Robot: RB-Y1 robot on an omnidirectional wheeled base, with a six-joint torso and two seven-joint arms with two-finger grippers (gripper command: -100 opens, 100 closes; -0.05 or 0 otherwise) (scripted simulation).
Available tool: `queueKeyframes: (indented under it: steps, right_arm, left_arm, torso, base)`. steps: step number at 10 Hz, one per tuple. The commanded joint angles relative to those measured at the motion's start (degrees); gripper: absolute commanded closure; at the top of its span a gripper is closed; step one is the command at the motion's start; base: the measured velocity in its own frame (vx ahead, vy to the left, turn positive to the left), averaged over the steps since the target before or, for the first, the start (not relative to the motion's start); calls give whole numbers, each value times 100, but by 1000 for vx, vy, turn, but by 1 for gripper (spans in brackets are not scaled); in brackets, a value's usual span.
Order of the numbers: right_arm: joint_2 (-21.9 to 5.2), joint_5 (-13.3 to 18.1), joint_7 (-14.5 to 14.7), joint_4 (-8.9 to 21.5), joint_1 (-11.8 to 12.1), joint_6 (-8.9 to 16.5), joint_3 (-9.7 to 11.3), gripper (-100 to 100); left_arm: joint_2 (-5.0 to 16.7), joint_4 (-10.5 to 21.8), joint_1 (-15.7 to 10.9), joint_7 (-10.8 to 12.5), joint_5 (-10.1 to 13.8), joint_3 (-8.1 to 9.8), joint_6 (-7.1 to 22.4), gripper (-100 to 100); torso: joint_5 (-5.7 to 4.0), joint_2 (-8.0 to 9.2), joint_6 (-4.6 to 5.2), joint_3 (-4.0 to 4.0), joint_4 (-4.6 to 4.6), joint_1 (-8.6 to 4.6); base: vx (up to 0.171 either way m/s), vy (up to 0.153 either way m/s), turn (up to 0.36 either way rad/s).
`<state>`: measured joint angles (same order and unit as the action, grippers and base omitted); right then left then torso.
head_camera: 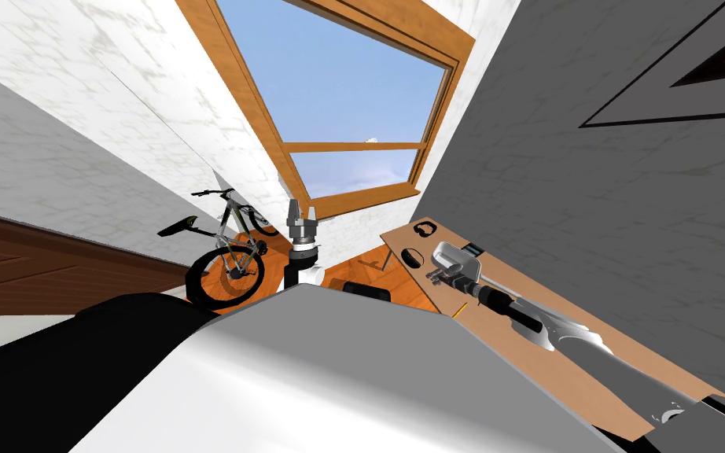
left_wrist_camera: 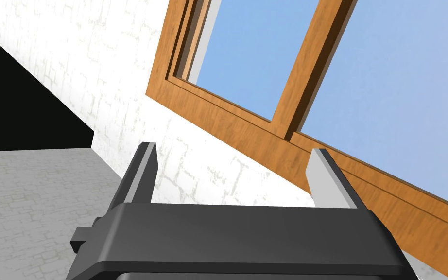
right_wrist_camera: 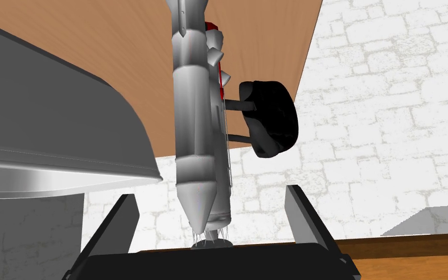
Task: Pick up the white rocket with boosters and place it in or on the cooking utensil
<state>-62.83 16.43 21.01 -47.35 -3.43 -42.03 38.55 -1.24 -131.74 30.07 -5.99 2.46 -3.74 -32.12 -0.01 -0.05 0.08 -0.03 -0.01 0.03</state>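
One white rocket (right_wrist_camera: 196, 121) is sharing a single wooden table (head_camera: 589, 370) with one grey pan (right_wrist_camera: 72, 146), one pair of black headphones (head_camera: 425, 230) and one rounded black object (head_camera: 412, 257). One bicycle (head_camera: 227, 252) is standing near the one wood-framed window (head_camera: 337, 102). Two grippers are showing, the left gripper (left_wrist_camera: 232, 155) and the right gripper (right_wrist_camera: 211, 192), each carrying two light grey fingers (left_wrist_camera: 145, 170), making four fingers altogether across the pair.

The brown table (head_camera: 502, 354) bears a grey pan (right_wrist_camera: 48, 112), white rocket (right_wrist_camera: 192, 121), headphones (head_camera: 425, 229) and a black object (head_camera: 412, 256).
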Motion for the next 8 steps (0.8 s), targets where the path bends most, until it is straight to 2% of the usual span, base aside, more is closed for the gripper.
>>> queueKeyframes:
  steps: [1, 5, 6, 7, 8]
  right_arm:
    - [0, 0, 0, 0, 0, 0, 0, 100]
    - [-5, 0, 2, 0, -1, 4, -1, 100]
    - [-5, 0, 2, 0, -1, 4, -2, 0]
    - [-6, 0, 2, 1, -1, 4, -2, 100]
    - [-6, 0, 2, 1, -1, 4, -2, 0]
  left_arm:
    - [0, 0, 0, 0, 0, 0, 0, 0]
    - [0, 0, 0, 0, 0, 0, 0, 0]
    - [0, 0, 0, 0, 0, 0, 0, 0]
    - [0, 0, 0, 0, 0, 0, 0, 0]
    - [0, 0, 0, 0, 0, 0, 0, 0]
  torso:
    - [0, 0, 0, 0, 0, 0]
    - [-2, 9, 0, 5, 2, 0]
    - [-2, 9, 0, 5, 1, 1]
    - [-2, 10, 0, 5, 1, 1]
    - [-2, 10, 0, 5, 1, 1]
  base:
    - [0, 0, 0]
    - [0, 0, 0]
    - [0, 0, 0]
    - [0, 0, 0]
    - [0, 0, 0]
